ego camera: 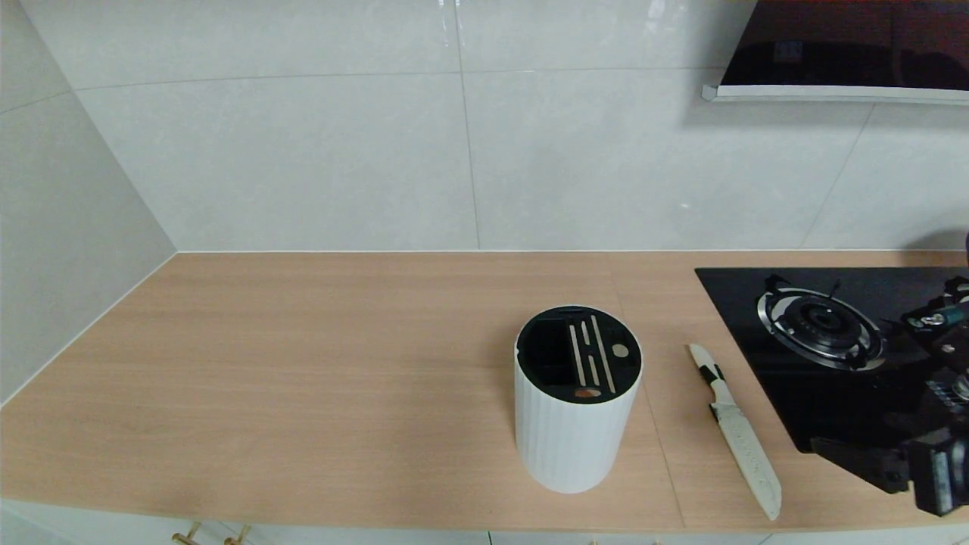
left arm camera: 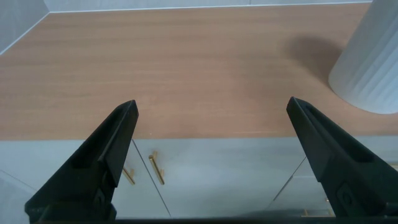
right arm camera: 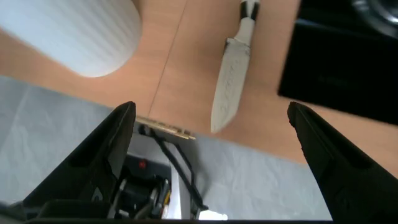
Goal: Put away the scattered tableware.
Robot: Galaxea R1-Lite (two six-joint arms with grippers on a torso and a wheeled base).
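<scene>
A white knife (ego camera: 733,428) with a black band on its handle lies flat on the wooden counter (ego camera: 303,378), between the holder and the stove, blade pointing to the front edge. The white ribbed cylindrical holder (ego camera: 577,397) stands upright, its black top showing slots and a larger open compartment. My right gripper (right arm camera: 211,111) is open, hovering over the counter's front edge just short of the knife (right arm camera: 233,81) tip. My left gripper (left arm camera: 211,107) is open and empty, low in front of the counter edge, with the holder (left arm camera: 367,62) off to one side.
A black gas stove (ego camera: 825,341) with a burner ring takes up the counter's right end, and a range hood (ego camera: 840,53) hangs above it. Tiled walls close the back and left. Cabinet fronts with brass handles (left arm camera: 155,168) sit below the counter edge.
</scene>
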